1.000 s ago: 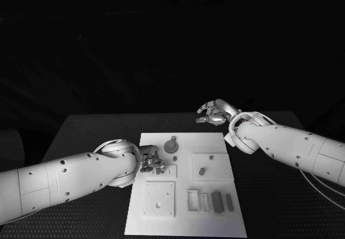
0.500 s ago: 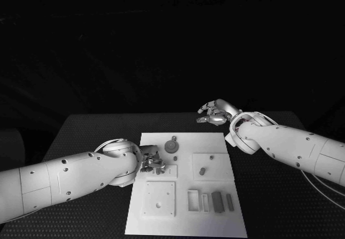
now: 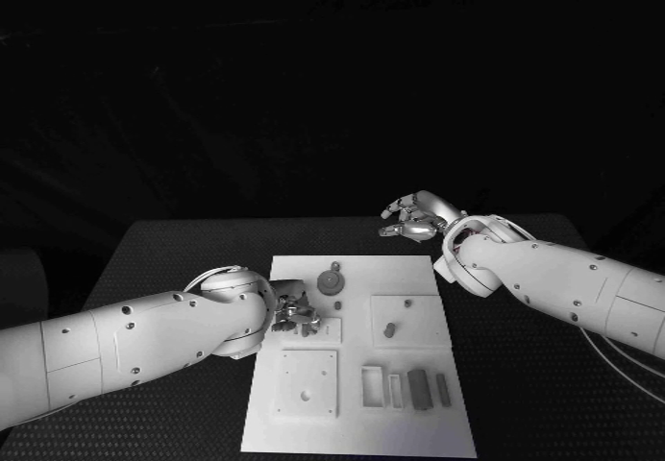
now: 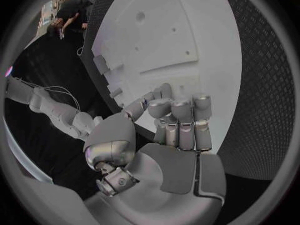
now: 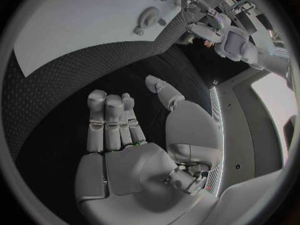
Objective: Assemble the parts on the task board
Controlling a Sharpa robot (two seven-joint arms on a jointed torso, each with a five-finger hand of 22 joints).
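Nearest the robot, along the near edge of the task board (image 3: 416,437), a square plate with a centre hole (image 3: 307,383) sat beside a row of upright rectangular blocks (image 3: 405,389), long axes running away from the robot. Past those, the left hand (image 3: 292,312) was over the board's left side, touching or just above a small raised plate (image 3: 327,330) with a short peg-like part (image 3: 307,331) at its fingertips; contact couldn't be confirmed from the head view. From the left wrist view the left hand's (image 4: 164,135) fingers were curled in toward the palm, thumb alongside, and whether anything was pinched there I couldn't tell. Right of it, another raised plate (image 3: 410,321) carried a small dark part (image 3: 391,329). Farther on, a round gear-like part (image 3: 332,281) lay just beyond the left hand, lying flat. Left hand was clearly the nearer one for anything on that side. Farthest out, the right hand (image 3: 414,218) hovered past the board's far right corner, well apart from every part, fingers loosely spread and holding nothing, confirmed in the right wrist view (image 5: 134,130).
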